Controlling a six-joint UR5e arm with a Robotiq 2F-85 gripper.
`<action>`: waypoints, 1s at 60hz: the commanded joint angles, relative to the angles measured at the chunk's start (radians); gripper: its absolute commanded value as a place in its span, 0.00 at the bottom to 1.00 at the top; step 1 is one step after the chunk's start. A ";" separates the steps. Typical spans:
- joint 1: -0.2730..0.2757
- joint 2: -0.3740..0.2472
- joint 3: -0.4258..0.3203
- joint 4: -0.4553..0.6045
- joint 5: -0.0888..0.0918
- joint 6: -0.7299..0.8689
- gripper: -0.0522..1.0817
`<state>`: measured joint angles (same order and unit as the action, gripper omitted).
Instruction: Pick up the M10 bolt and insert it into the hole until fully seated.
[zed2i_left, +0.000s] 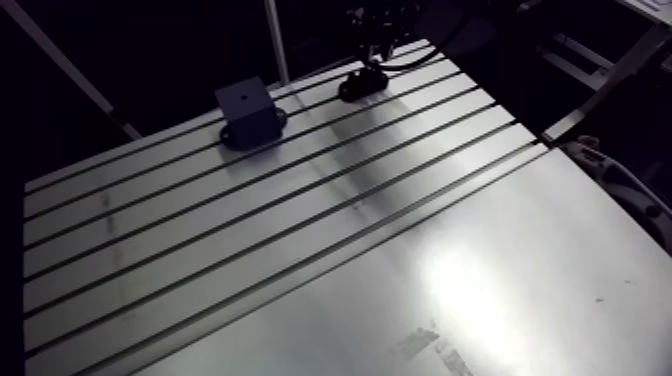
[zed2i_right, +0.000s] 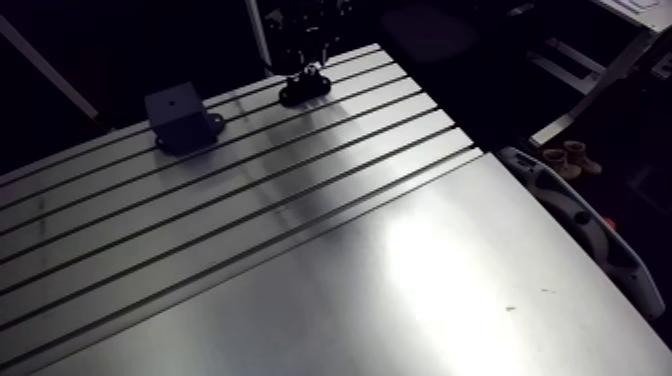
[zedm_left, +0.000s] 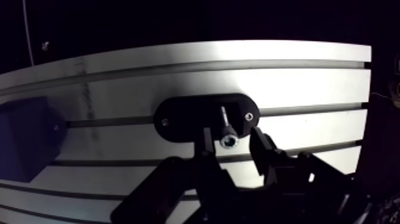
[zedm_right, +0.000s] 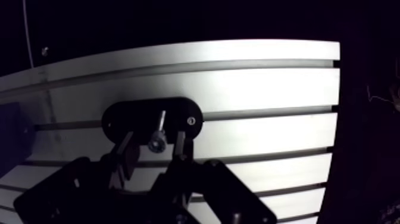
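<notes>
Hovering over the black oval holder (zedm_left: 178, 116) | my gripper (zedm_left: 231, 134) spread wide, fingers clear of everything | M10 bolt (zedm_left: 226, 126) standing in the holder, head up, between my fingers | dark block (zed2i_left: 247, 108) nearby on the slotted table (zed2i_left: 300, 250), apart from the holder

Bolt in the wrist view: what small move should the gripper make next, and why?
Probably close the fingers on the bolt: it stands in the black holder, its head between them with gaps on both sides.
</notes>
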<state>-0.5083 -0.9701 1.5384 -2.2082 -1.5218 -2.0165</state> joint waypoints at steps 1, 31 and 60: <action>0.000 0.003 -0.001 -0.003 -0.002 0.000 0.54; 0.002 0.005 -0.002 -0.003 -0.002 0.000 0.58; 0.002 0.002 -0.001 -0.003 -0.008 0.000 0.59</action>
<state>-0.5064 -0.9664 1.5379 -2.2114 -1.5262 -2.0165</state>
